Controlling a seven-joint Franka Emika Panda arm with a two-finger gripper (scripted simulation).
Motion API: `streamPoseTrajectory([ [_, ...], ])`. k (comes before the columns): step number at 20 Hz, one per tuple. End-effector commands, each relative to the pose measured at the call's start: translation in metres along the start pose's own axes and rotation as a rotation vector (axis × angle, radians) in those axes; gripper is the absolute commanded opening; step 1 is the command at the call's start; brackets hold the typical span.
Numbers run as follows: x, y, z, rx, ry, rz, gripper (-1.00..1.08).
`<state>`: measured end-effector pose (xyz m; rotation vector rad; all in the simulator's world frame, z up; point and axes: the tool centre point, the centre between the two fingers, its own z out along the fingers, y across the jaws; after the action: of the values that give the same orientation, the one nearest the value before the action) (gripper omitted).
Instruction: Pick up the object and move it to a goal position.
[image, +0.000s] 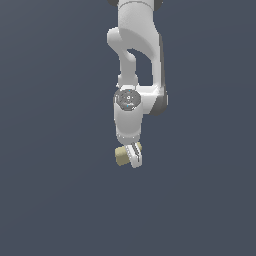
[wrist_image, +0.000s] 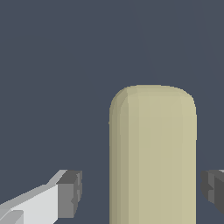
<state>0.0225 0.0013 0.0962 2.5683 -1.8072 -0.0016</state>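
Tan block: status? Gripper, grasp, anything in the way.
Gripper open, jaws straddling the tan block, gap showing on both sides. Block not yet gripped. Nothing else visible near it.

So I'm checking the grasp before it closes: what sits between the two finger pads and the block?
Nothing. In the wrist view the block stands between the pads, with only bare dark background in the gap on each side. The gripper is open, not touching it.

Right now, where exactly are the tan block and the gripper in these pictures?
tan block (wrist_image: 153, 157): wrist view, middle of its broad front face.
tan block (image: 120, 156): exterior view, its visible end.
gripper (wrist_image: 141, 194): wrist view, midway between the dark fingertips, jaws apart beside the block.
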Motion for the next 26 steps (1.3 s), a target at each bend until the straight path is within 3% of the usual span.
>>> streamPoseTrajectory([
  [1,0.000,-0.001,0.000,0.001,0.000,0.000,-1.00],
  [15,0.000,0.000,-0.003,0.001,0.000,0.000,-1.00],
  [26,-0.007,0.016,-0.056,0.002,-0.001,0.000,-1.00],
])
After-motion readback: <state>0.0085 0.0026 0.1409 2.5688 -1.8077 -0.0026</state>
